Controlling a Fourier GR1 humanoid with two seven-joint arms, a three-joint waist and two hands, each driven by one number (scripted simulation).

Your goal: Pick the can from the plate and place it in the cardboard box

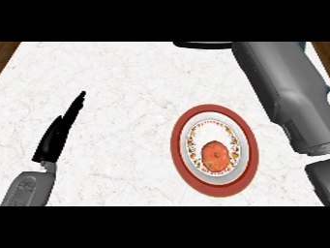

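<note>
One hand visible: left hand straight-fingered, idle. Right forearm spans past plate; its hand, can, box unseen. Risk: blind release missing box.

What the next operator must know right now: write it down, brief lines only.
Left hand: open, fingers straight, resting at the counter's lower left.
Right hand: out of view; its forearm stretches past the plate to the view's top edge.
Plate: right of centre, with an orange-red round shape at its middle; can or print, cannot tell.
Cardboard box: not in view.
Done: nothing confirmed.
Left: find the can, then get it into the box.
</note>
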